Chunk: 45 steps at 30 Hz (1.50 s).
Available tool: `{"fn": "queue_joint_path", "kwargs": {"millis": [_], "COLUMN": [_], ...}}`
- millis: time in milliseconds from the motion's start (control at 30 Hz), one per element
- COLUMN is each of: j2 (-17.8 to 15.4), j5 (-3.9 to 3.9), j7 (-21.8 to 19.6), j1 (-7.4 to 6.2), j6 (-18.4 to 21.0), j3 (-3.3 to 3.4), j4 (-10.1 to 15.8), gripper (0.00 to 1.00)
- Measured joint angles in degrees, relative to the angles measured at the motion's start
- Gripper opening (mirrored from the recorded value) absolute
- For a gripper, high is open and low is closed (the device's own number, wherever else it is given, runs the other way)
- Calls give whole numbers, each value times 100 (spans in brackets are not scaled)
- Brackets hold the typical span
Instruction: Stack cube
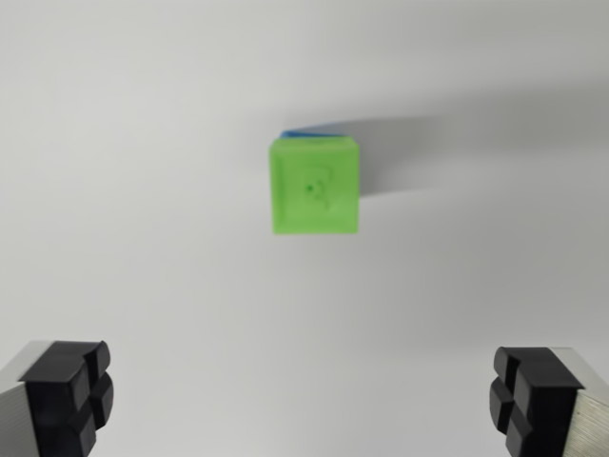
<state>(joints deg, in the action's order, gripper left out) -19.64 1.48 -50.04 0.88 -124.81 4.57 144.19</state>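
green cube (315, 185) sits on blue cube (306, 133), only a blue sliver visible behind it. our gripper (304, 400) spread wide, empty, well apart from green cube.

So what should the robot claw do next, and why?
Probably pull straight back and stop. The green cube already sits on a blue cube, only its edge peeking out. The gripper is wide open, holding nothing, well clear of the stack.

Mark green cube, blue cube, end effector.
green cube (315, 186), wrist view, middle of its top face
blue cube (306, 133), wrist view, sliver showing past the green cube's far edge
end effector (303, 398), wrist view, midway between its fingertips
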Motion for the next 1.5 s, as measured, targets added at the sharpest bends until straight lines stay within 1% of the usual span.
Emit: {"fn": "queue_joint_path", "kwargs": {"millis": [367,767,1000,1500], "j2": [-228,-340,-360,-349], "j5": [2,2,2,1], "j7": [-7,-9,-10,-10], "j1": [0,0,0,0], "j6": [587,973,1046,1046], "j3": [-13,-25,-27,-27], "j4": [-354,-625,-682,-679], "gripper": [100,100,100,100]}}
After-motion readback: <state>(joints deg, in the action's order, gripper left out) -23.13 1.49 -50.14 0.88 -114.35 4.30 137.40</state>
